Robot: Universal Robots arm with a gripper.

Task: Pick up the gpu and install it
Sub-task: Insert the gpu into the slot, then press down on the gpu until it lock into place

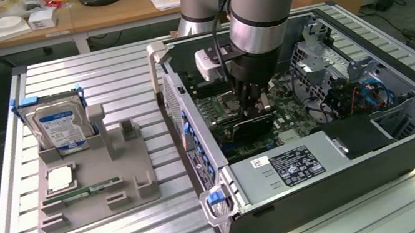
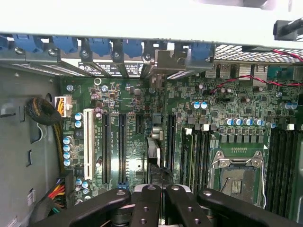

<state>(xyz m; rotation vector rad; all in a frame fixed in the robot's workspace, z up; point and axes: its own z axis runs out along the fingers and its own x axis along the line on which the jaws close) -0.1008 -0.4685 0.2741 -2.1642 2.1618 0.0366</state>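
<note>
The gpu [image 1: 250, 127] stands on edge inside the open computer case [image 1: 232, 213], its black cooler showing just under my gripper [image 1: 255, 107]. In the wrist view the gpu [image 2: 152, 144] appears edge-on as a thin card in a motherboard slot, running up to its silver bracket [image 2: 163, 61] at the case's rear wall. My gripper [image 2: 156, 191] is shut, its black fingers [image 2: 144, 203] pressed together directly over the card's top edge. Whether they touch the card I cannot tell.
A grey fixture [image 1: 130, 183] on the slatted table at the exterior view's left holds a hard drive [image 1: 61, 125] and a square CPU chip [image 1: 61, 177]. Inside the case are the power supply [image 1: 300, 164], cables [image 1: 356, 98] and an open CPU socket [image 2: 239, 175].
</note>
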